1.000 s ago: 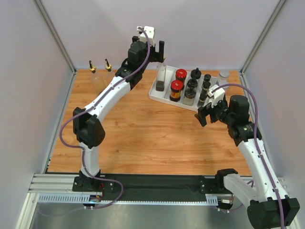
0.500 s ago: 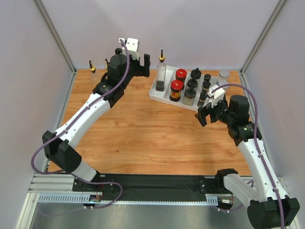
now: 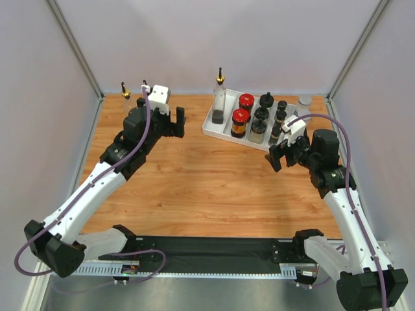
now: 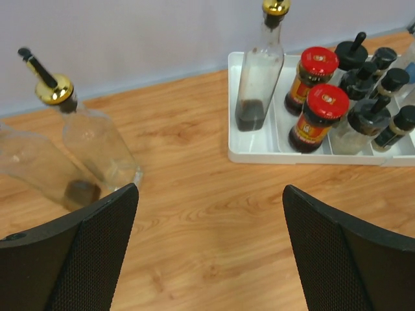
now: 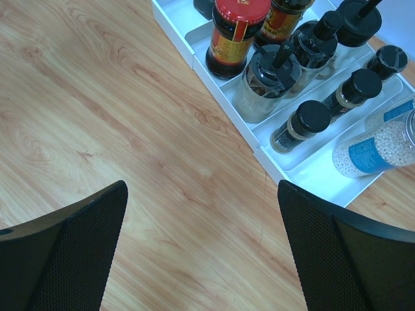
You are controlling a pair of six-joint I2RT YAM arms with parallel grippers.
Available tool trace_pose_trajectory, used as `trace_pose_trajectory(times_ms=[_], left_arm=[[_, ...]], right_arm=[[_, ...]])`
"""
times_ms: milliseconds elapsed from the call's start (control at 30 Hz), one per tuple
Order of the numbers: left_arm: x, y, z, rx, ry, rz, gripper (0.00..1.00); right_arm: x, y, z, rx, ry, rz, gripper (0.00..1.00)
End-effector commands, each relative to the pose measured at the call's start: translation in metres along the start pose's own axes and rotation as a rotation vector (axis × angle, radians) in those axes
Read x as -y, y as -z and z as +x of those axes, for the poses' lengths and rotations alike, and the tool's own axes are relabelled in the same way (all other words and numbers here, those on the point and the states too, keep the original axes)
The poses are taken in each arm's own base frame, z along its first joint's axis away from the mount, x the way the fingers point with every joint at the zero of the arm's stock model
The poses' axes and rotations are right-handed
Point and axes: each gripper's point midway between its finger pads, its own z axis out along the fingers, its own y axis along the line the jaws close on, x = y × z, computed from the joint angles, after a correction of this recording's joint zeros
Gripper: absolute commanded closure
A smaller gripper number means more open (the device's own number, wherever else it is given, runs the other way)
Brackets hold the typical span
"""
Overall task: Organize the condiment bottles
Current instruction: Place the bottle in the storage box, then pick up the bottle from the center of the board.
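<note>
The left gripper hangs spread wide and empty above the table, near the far left corner. Just beyond its fingers two clear bottles stand outside the tray. The gold-spouted pourer shows whole, while the second pourer is cut off by the frame edge, its top out of sight. From above, the arm hides much of both and little but the spouts is plain. A third pourer stands upright in the tray's left compartment with dark liquid at its bottom, its spout cropped in the wrist view. Beside it are two red-lidded jars, one behind the other, then black-topped jars and small black-capped jars in rows, the farthest partly cut off. A shaker with white grains and a blue label is cropped at the right edge, and I cannot tell whether it sits in the tray or beside it. The right gripper hovers just before the tray's near right corner, jaws wide, holding nothing
</note>
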Motion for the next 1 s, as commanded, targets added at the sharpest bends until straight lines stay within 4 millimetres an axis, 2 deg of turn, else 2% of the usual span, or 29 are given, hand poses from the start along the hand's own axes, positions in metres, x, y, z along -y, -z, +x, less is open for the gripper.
trace_pose_trajectory(times_ms=[0, 167, 367, 500, 633, 800, 833, 900, 933, 967], left_arm=[[-0.012, 0.022, 0.012, -0.012, 0.021, -0.042, 0.0], [-0.024, 0.042, 0.029, -0.042, 0.022, -0.085, 0.0], [-0.046, 0.056, 0.05, -0.1, 0.028, -0.181, 0.0], [-0.075, 0.063, 0.063, -0.14, 0.115, -0.27, 0.0], [-0.087, 0.066, 0.061, -0.135, 0.18, -0.282, 0.0], [-0.097, 0.055, 0.048, -0.152, 0.183, -0.3, 0.0], [-0.099, 0.048, 0.051, -0.171, 0.18, -0.302, 0.0], [-0.102, 0.041, 0.041, -0.16, 0.188, -0.295, 0.0], [-0.104, 0.031, 0.045, -0.18, 0.189, -0.295, 0.0], [-0.107, 0.027, 0.036, -0.165, 0.197, -0.295, 0.0]], right_arm=[[0.004, -0.001, -0.005, 0.02, 0.024, 0.011, 0.0], [0.004, -0.002, -0.003, 0.015, 0.021, 0.009, 0.0], [0.004, -0.002, -0.003, 0.015, 0.023, 0.009, 0.0], [0.005, -0.003, -0.001, 0.009, 0.021, 0.009, 0.0], [0.004, -0.003, -0.002, 0.011, 0.022, 0.005, 0.0], [0.003, -0.003, -0.002, 0.011, 0.022, 0.003, 0.0], [0.004, -0.003, -0.002, 0.01, 0.021, 0.006, 0.0], [0.004, -0.003, -0.001, 0.009, 0.022, 0.006, 0.0], [0.003, -0.003, -0.002, 0.011, 0.024, 0.003, 0.0], [0.004, -0.003, -0.002, 0.012, 0.024, 0.005, 0.0]])
